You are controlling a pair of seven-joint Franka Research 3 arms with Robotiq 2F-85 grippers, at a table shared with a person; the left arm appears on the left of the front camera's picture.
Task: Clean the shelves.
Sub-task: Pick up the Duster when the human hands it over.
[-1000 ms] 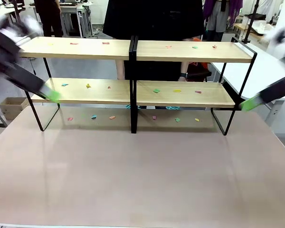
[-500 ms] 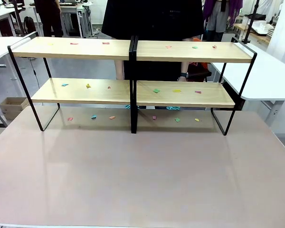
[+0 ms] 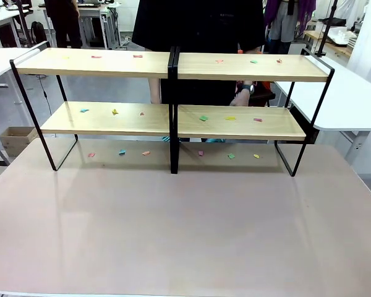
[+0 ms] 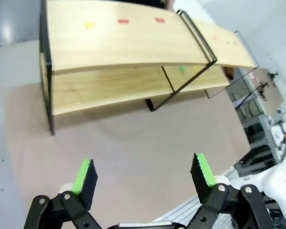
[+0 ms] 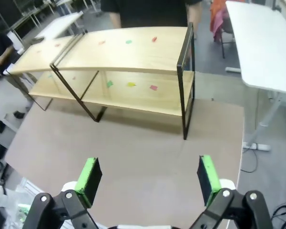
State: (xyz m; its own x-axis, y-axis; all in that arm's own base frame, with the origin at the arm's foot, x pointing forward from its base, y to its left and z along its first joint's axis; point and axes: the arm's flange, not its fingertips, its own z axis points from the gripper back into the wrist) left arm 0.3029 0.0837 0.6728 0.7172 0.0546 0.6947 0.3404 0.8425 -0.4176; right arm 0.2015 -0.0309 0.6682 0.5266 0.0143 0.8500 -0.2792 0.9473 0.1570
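Both jaws stand wide apart and empty, the left gripper [image 4: 143, 168] and right gripper [image 5: 148, 167] hanging above the beige tabletop [image 3: 185, 229]. Ahead and below, toward its far side, the light-wood, black-framed two-tier shelves [image 3: 278, 125] run crosswise, each arm nearer its own end. Small coloured scraps [image 3: 203, 117] dot both tiers and the tabletop beneath.

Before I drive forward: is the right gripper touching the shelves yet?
Apart. In the right wrist view the right gripper hangs open over the table, with a bare stretch of table between it and the shelves.
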